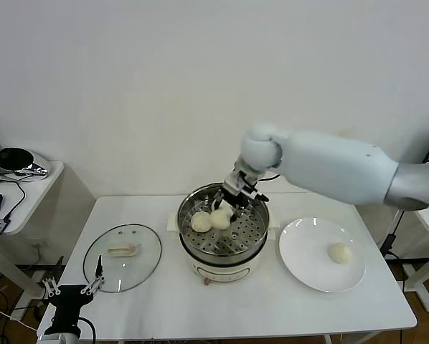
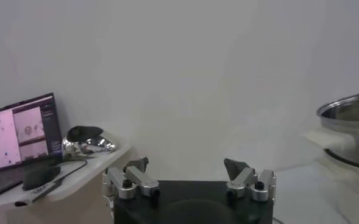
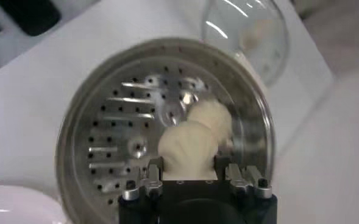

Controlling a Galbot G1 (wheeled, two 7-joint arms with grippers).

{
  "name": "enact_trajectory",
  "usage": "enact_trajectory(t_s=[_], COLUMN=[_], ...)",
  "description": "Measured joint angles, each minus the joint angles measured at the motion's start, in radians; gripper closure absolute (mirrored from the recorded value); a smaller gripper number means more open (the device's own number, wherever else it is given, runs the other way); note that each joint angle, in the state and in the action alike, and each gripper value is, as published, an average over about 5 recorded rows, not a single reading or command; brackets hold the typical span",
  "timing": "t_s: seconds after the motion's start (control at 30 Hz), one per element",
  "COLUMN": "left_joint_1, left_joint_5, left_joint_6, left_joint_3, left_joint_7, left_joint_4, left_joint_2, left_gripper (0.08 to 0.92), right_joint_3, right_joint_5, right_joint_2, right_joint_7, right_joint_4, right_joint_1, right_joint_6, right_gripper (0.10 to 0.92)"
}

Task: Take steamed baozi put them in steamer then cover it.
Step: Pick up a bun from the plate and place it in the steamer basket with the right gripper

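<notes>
White table, right pincer clamping baozi

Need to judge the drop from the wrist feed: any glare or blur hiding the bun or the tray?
Right wrist view: the held baozi in the right gripper is soft-edged, and bright glare streaks cross the steamer tray's perforations. Head view: sharper, the steamer rim reflects light, and the glass cover shows little glare.

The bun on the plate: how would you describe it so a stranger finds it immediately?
Start at the shiny steamer in the middle of the white table. On the robot's right stands a flat white plate, and the bun lies alone on it. The other buns sit inside the steamer.
</notes>
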Motion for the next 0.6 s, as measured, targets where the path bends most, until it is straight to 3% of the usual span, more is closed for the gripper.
enact_trajectory(t_s=[0.43, 0.6], left_joint_1=[0.003, 0.003], left_joint_5=[0.002, 0.004], left_joint_6=[-0.007, -0.007], left_joint_3=[0.009, 0.011], left_joint_7=[-0.002, -0.002], left_joint_4=[0.008, 0.008], left_joint_2=[-0.008, -0.009], left_gripper=[0.177, 0.177], right_joint_3=[-0.034, -0.033], right_joint_5=[-0.105, -0.121], right_joint_2=[0.013, 0.014], right_joint_7=[0.001, 0.009], right_joint_4=[0.016, 0.018], right_joint_1=[-0.044, -0.047], right_joint_6=[0.141, 0.169], right_gripper=[0.484, 0.366])
